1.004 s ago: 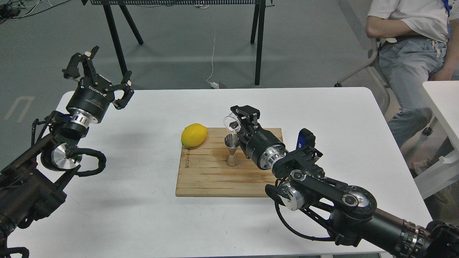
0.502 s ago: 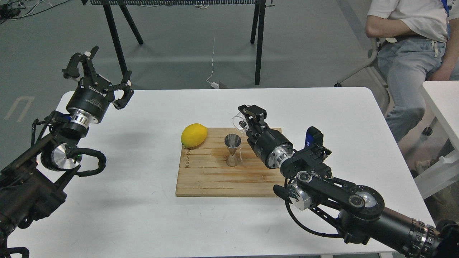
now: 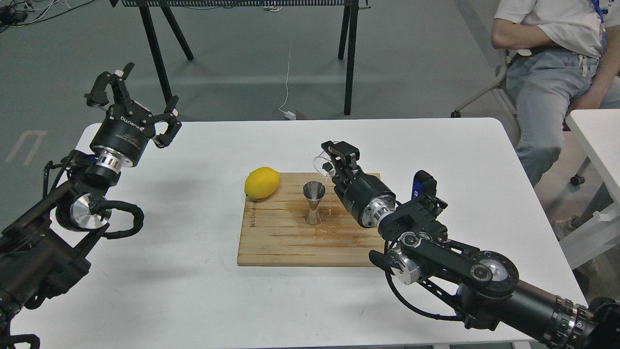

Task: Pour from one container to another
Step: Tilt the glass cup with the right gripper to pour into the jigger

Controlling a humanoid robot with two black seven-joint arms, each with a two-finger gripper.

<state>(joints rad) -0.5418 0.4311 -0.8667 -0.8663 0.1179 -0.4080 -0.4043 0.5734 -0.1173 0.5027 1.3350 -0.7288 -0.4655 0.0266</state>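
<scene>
A small clear glass beaker [image 3: 322,164] is tipped on its side in the air, with my right gripper [image 3: 333,159] shut on it. It hangs above and just right of the steel hourglass jigger [image 3: 314,202], which stands upright on the wooden cutting board [image 3: 281,237]. A thin stream of liquid falls from the beaker's lip onto the board right of the jigger, where a wet patch [image 3: 325,229] shows. My left gripper [image 3: 133,97] is open and raised over the table's far left corner, holding nothing.
A yellow lemon [image 3: 262,182] lies on the board's far left corner. The white table [image 3: 193,291] carries the board. A seated person [image 3: 557,58] is at the back right, a second white table [image 3: 598,140] at the right edge, black stand legs [image 3: 160,53] behind.
My right gripper has carried the tipped beaker right, off the jigger's mouth. Liquid now falls beside the jigger and wets the board. The left arm has not moved.
</scene>
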